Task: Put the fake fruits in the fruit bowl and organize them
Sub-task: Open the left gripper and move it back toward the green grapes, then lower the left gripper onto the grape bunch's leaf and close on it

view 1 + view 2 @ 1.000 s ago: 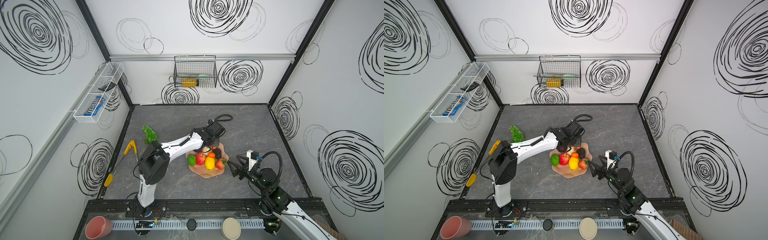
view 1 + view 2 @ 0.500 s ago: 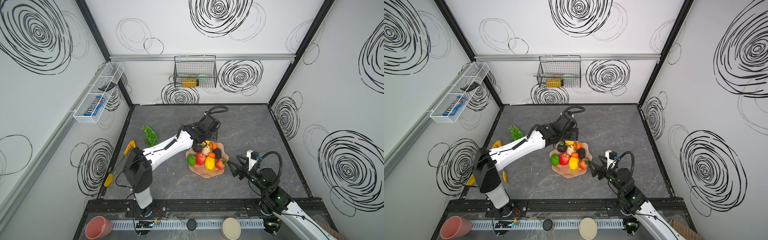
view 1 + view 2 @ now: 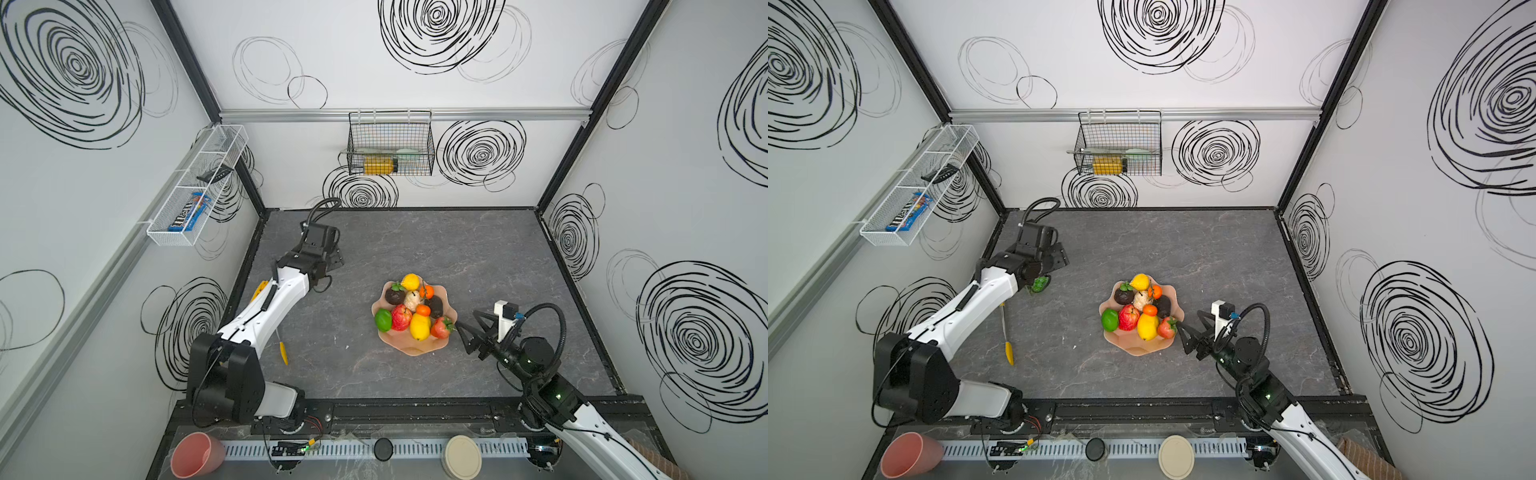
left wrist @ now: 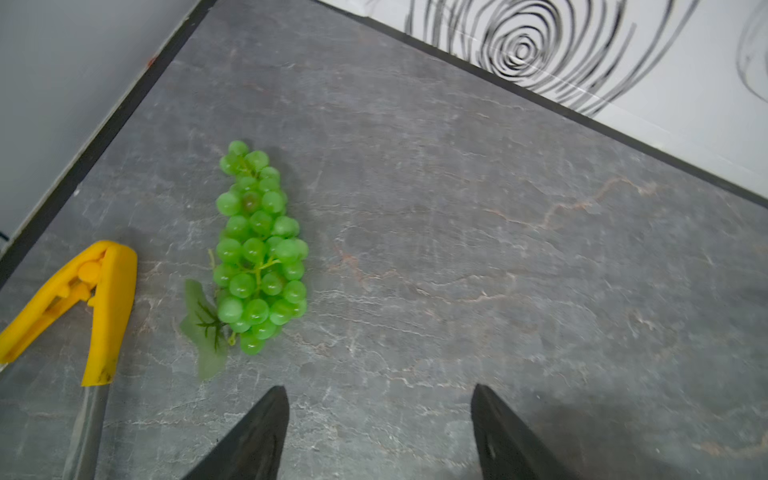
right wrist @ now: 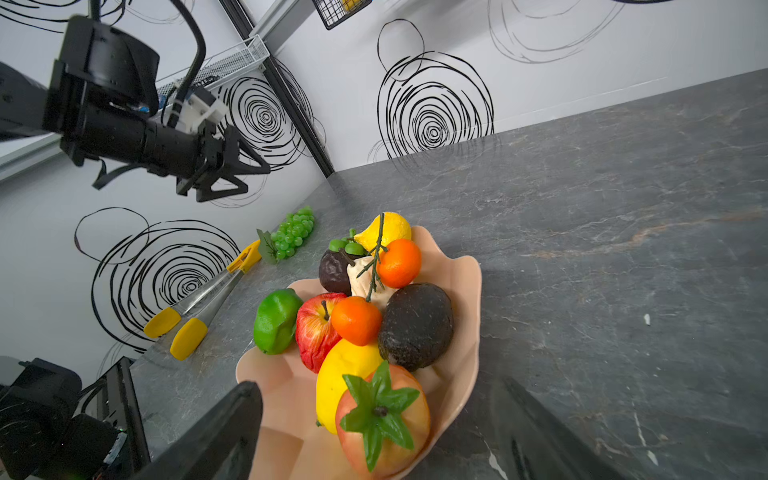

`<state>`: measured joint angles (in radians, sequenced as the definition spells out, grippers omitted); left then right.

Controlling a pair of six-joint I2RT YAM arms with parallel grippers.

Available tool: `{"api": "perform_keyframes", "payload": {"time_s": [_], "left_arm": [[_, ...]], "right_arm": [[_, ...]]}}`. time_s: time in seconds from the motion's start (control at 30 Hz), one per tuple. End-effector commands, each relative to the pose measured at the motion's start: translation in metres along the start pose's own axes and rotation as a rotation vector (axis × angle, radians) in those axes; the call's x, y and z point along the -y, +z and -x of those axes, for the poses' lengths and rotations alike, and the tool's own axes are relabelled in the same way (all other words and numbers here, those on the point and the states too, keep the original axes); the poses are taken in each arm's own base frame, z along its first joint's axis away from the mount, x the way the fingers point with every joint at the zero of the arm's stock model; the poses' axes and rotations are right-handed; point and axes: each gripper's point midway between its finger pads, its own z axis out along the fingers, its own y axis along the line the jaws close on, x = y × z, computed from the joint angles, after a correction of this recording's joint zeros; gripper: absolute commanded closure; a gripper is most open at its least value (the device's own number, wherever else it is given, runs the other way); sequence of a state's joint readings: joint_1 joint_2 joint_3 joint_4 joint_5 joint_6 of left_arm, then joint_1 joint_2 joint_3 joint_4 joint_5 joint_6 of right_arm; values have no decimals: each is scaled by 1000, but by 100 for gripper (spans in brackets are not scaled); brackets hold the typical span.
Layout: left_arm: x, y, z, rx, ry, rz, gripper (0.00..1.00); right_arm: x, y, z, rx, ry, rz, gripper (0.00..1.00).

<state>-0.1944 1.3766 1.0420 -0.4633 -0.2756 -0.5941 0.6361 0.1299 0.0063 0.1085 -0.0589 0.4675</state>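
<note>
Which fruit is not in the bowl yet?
The green grapes. They lie on the table next to the yellow tongs, while every other fruit sits in the pink bowl.

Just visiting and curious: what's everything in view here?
fruit bowl: 1, peach-pink, table centre
lemons: 2, yellow, bowl
oranges: 2, orange, bowl
apple: 1, red, bowl
lime: 1, green, bowl
tomato: 1, red, bowl
avocado: 1, blackish, bowl
mangosteen: 1, dark, bowl
pear: 1, beige, bowl
grape bunch: 1, green, table, beside tongs
tongs: 1, yellow-handled, table, left side
wire basket: 1, black, back wall
wire shelf: 1, white, left wall
cup: 1, pink, front edge
left gripper: 1, black, open, near grape bunch
right gripper: 1, black, open, by bowl
</note>
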Motion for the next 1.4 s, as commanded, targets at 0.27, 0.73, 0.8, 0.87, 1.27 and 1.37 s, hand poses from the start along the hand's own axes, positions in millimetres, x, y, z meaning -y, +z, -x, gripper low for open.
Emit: {"api": "perform_keyframes", "payload": {"time_s": [0.27,0.73,0.8,0.87,1.27,1.37], "left_arm": [[-83,33,-29,28,-316,46,38],[-97,90,-45,-21,-517,-21,51],[-99,97,-45,-33,-525,-12,53],[-105,100,-43,-26,-532,3,57],[-115,109,-39,4,-584,12,59],[-113,114,-38,-7,-584,11,59]], "right_arm": [[0,-1,1,8,13,3,10],[1,-1,1,8,13,1,10],[1,-1,2,10,13,-3,10],[2,-1,2,11,13,-4,10],[2,0,1,13,13,-3,10],[2,0,1,12,13,-2,10]]}}
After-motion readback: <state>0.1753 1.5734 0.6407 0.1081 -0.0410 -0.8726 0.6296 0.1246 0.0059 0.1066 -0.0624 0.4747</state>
